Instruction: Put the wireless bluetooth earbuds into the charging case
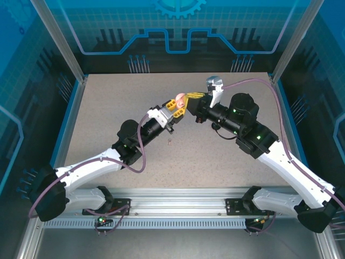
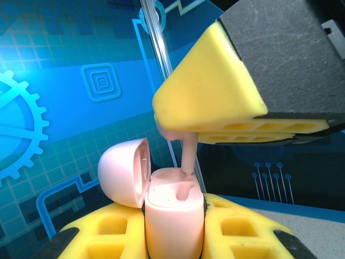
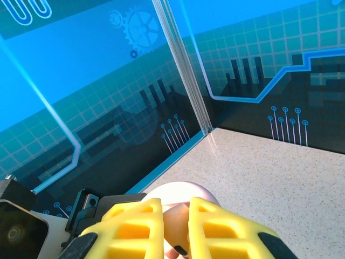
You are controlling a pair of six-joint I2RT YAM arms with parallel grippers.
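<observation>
Left claw [image 2: 175, 233] sits nearest, its yellow fingers [image 2: 108, 237] clamped on either side of the pink case [image 2: 172, 216] and holding it upright in the air above the tabletop [image 1: 108, 108]. In the top view this is roughly midway between the left and right edges and closer to the far edge than the near one. The lid [image 2: 126, 172] is hinged open and tips away to one side, so the top face and its wells are bare.

Just above the case is the pale earbud [image 2: 187, 154]. Its long axis runs along the stem, close to upright with a slight lean. The stem tip points down at the case and the head points up, hidden between the fingers that hold it. The tip looks to be at the mouth of a well, touching it or barely short of it; I cannot tell which.

Right claw [image 2: 183, 129] comes in from above and beyond, drawn narrow and pinching the earbud by its head.

My reading is that insertion of this earbud is under way but it is not seated. The next move calls for a short, straight push along the stem's axis, with the lean corrected so the stem slides into the well rather than catching on the rim. The left claw needs to keep the case steady, and the right claw should let go only once the head has settled in.
</observation>
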